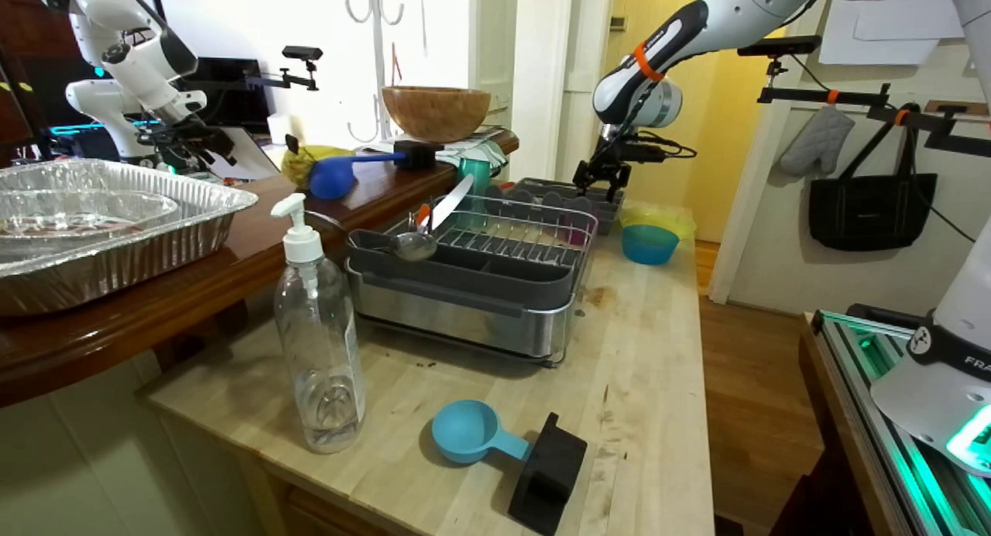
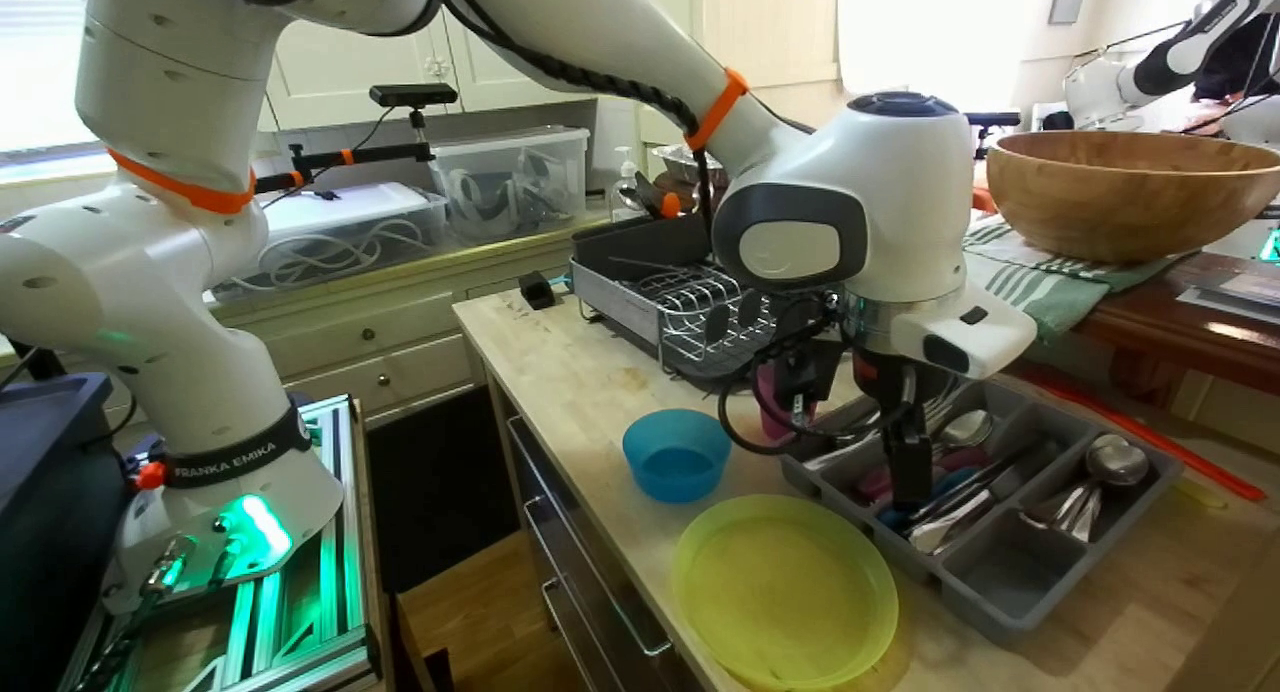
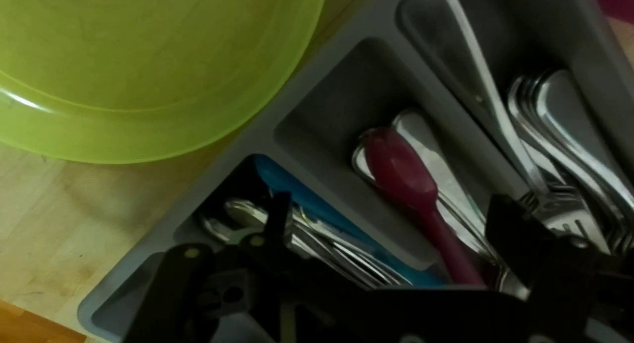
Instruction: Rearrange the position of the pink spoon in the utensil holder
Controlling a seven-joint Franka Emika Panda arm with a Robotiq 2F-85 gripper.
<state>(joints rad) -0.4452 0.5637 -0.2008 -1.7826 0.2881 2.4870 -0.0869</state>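
The pink spoon (image 3: 401,169) lies in the grey divided cutlery tray, the utensil holder (image 3: 242,147), in the wrist view. Its bowl rests tilted on silver cutlery in a middle compartment. The lower end of its handle is hidden by the gripper body. The tray also shows in both exterior views (image 1: 612,211) (image 2: 985,612). My gripper (image 3: 389,214) is open, with its dark fingers wide apart and nothing held. The spoon handle lies between the fingers in the wrist view, apart from both. In both exterior views the gripper (image 1: 598,187) (image 2: 858,437) is over the tray.
A yellow plate (image 2: 785,592) and a blue bowl (image 2: 677,457) stand beside the tray. A pink cup (image 2: 770,402) is close to the gripper. The dish rack (image 1: 464,273) stands along the counter. A wooden bowl (image 2: 1130,192) and a red stick (image 2: 1150,432) are behind.
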